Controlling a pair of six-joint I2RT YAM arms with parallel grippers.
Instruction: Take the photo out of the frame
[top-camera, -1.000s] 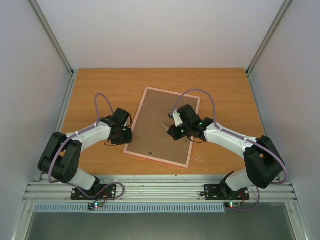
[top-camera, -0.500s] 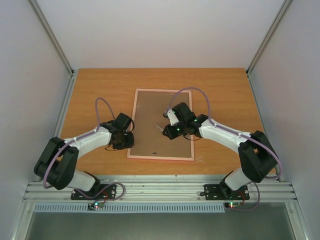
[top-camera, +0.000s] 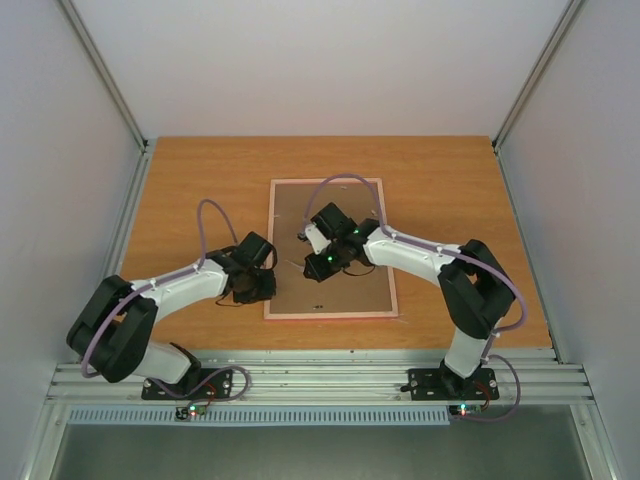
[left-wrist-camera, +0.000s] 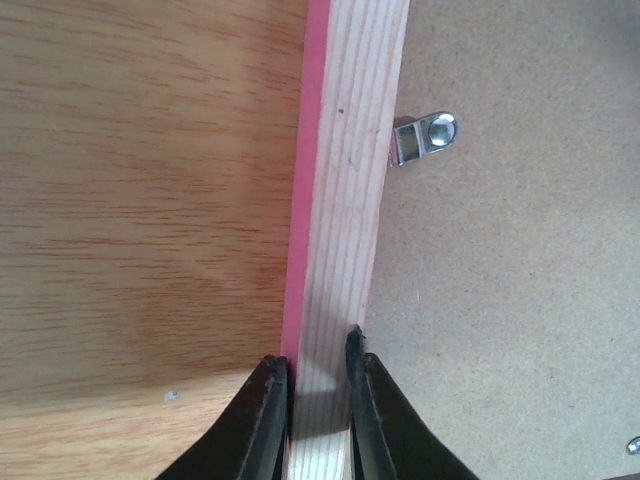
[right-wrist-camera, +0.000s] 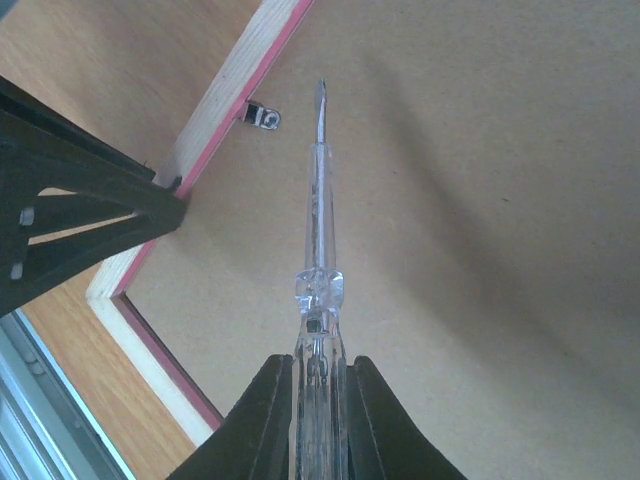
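Two changes: frame (top-camera: 345, 295) has swung from askew to square on the table (top-camera: 200, 180), back up. Left end effector (left-wrist-camera: 318, 375) now pinches its left rail, steadying it. Right end effector (right-wrist-camera: 320, 375) grips a screwdriver (right-wrist-camera: 318, 200), tip near a clip (right-wrist-camera: 262, 117). Photo unseen, presumably still inside.

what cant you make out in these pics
Hidden: the photo, every view; the frame lies back up and its brown board covers it.
Too small: the screwdriver in the right gripper, top view.
Cut off: a second metal clip, left wrist view, by the right edge.
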